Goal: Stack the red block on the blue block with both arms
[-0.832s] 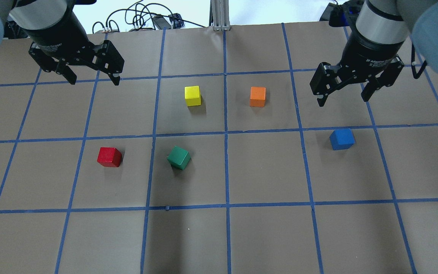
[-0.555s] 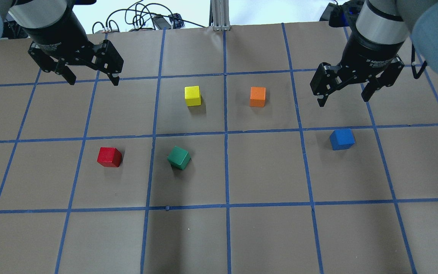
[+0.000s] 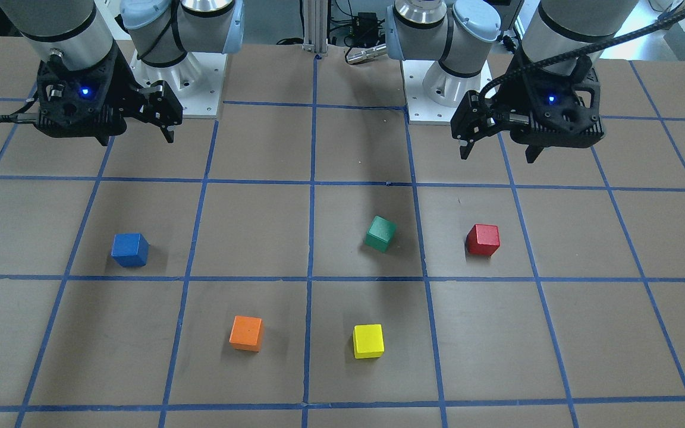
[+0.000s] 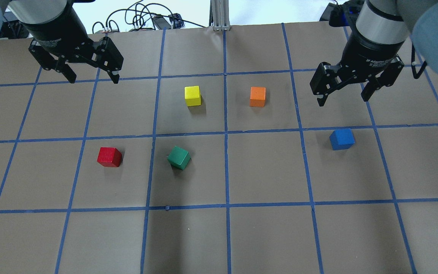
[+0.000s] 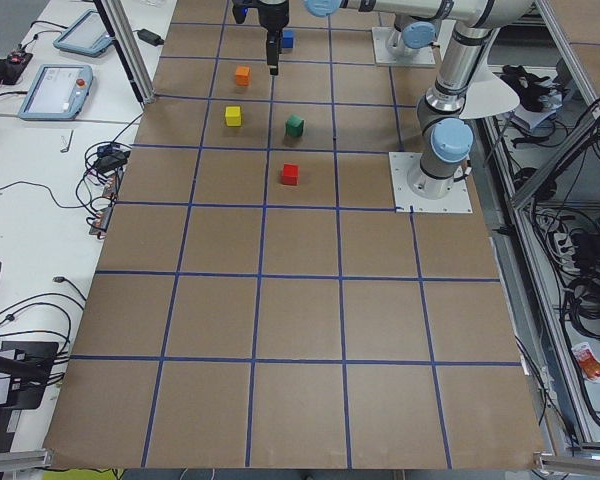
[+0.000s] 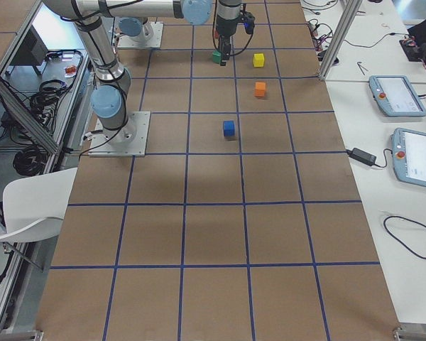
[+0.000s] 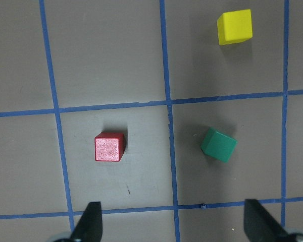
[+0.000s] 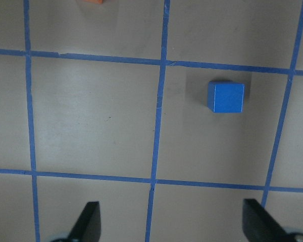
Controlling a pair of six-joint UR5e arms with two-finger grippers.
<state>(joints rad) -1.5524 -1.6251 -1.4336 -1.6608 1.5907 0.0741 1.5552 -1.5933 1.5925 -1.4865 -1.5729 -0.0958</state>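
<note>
While the red block (image 4: 109, 156) is sitting alone in a grid square on the left side of the worktop (image 4: 264, 171), the blue block (image 4: 342, 139) is lying well apart from it on the right side, so I am judging the long carry to be the main hazard. The left end effector (image 4: 93, 78) is hanging above the far side of the worktop with its fingers spread and nothing between them. The right end effector (image 4: 343, 99) is hovering just beyond the blue block, equally spread and empty.

If the left fingers are coming down off-centre, I am expecting them to shove the red block rather than straddle it. The green block (image 4: 179, 157) is lying in the neighbouring square, turned against the grid, and a wide sweep could be clipping it. Any pass between the arms is risking a drop, and a skewed release could be knocking the blue block aside.

Compared with the earlier overhead frames, the left end effector is sitting in the same place. The right one and every block are showing no shift.
</note>
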